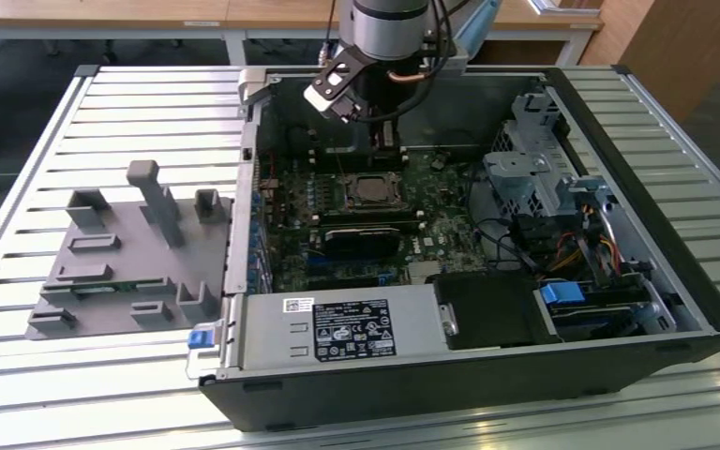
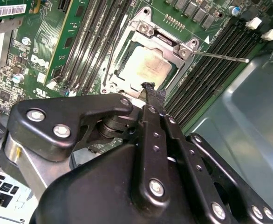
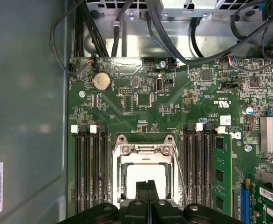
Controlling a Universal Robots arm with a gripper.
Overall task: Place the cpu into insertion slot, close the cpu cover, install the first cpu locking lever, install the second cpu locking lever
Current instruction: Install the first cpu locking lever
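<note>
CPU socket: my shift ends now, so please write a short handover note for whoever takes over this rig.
End effector: shut, holding nothing, with its tips over one edge of the cpu. Whether it touches the cpu cannot be told.
Things: the cpu sits in the insertion slot. The cpu cover appears to lie down around it.
Done: cpu placed; cover apparently closed.
Left: one locking lever sticks out free beside the socket, so it looks not yet installed. The state of the other lever cannot be told.
</note>
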